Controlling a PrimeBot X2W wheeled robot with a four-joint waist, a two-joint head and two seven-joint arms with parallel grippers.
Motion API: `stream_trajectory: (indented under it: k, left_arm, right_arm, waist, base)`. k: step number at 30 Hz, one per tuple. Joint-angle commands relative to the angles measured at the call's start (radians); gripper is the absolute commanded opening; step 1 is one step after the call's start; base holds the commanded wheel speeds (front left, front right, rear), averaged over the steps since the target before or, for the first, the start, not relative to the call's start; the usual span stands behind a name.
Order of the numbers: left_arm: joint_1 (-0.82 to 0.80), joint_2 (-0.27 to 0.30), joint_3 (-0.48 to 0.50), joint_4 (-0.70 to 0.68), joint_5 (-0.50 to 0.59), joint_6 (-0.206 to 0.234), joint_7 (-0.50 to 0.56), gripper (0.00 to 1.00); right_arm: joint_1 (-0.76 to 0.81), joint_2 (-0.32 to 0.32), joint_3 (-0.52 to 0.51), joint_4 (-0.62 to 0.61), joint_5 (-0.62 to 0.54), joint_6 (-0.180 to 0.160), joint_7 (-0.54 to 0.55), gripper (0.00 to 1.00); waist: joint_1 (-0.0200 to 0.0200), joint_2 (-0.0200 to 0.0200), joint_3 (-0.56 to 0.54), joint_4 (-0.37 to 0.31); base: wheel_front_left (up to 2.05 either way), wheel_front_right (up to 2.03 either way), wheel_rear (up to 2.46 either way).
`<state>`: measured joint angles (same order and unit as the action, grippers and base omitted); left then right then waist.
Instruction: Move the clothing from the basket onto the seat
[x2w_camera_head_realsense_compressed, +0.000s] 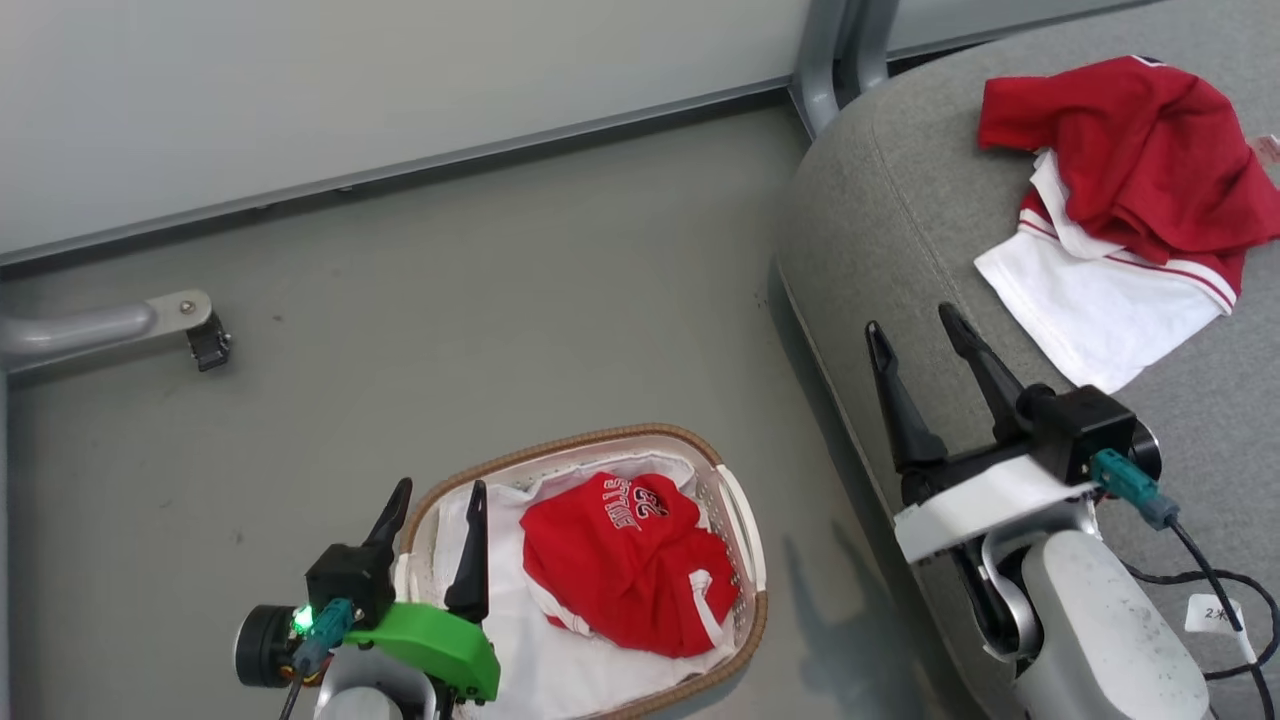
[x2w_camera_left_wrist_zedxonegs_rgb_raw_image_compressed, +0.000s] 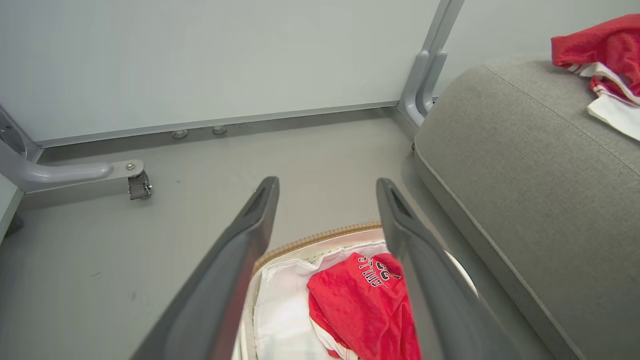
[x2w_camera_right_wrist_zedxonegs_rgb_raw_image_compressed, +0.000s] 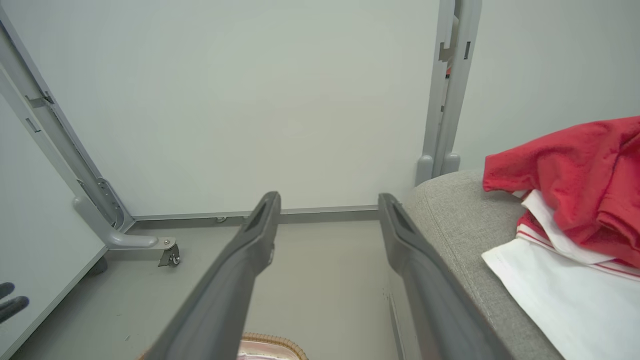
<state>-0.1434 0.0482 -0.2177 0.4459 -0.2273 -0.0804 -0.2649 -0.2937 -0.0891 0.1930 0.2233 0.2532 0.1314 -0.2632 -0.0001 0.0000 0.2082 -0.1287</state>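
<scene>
Head view: red jersey (x2w_camera_head_realsense_compressed: 625, 565) in basket (x2w_camera_head_realsense_compressed: 590, 440), lower centre; other clothing (x2w_camera_head_realsense_compressed: 1130, 180) on seat (x2w_camera_head_realsense_compressed: 900, 220), upper right. Left gripper (x2w_camera_head_realsense_compressed: 440, 487), right gripper (x2w_camera_head_realsense_compressed: 912, 320): fingers wide, empty. Advised: left pinches the jersey's bunched middle, sparing the liner (x2w_camera_head_realsense_compressed: 560, 670).

Open right claw (x2w_camera_right_wrist_zedxonegs_rgb_raw_image_compressed: 327, 198) beside red-and-white clothing (x2w_camera_right_wrist_zedxonegs_rgb_raw_image_compressed: 575, 195) on grey seat (x2w_camera_right_wrist_zedxonegs_rgb_raw_image_compressed: 450, 212)

Grey floor (x2w_camera_head_realsense_compressed: 500, 300), pale wall panel (x2w_camera_head_realsense_compressed: 300, 80), caster foot (x2w_camera_head_realsense_compressed: 208, 345), grey upright post (x2w_camera_head_realsense_compressed: 835, 50)
</scene>
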Motion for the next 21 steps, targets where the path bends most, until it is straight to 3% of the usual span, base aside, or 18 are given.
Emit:
stream_trajectory:
  k: [1, 12, 21]
  left_arm:
    - [-0.034, 0.004, -0.006, 0.012, 0.013, -0.004, 0.001, 1.00]
    - [-0.214, 0.006, -0.083, 0.159, 0.071, -0.017, 0.001, 1.00]
    - [-0.356, 0.006, -0.137, 0.326, 0.098, -0.024, 0.001, 1.00]
  right_arm:
    - [-0.025, 0.003, 0.005, -0.018, 0.006, -0.001, -0.002, 1.00]
    - [-0.140, 0.025, 0.031, -0.140, 0.031, -0.001, -0.002, 1.00]
    - [-0.205, 0.035, 0.021, -0.217, 0.044, -0.001, -0.002, 1.00]
  waist:
    - [0.0001, 0.0000, 0.100, -0.079]
    - [0.0001, 0.0000, 0.316, -0.175]
    - [0.0001, 0.0000, 0.465, -0.207]
  base:
    - [0.00, 0.00, 0.00]
    - [0.00, 0.00, 0.00]
    - [0.00, 0.00, 0.00]
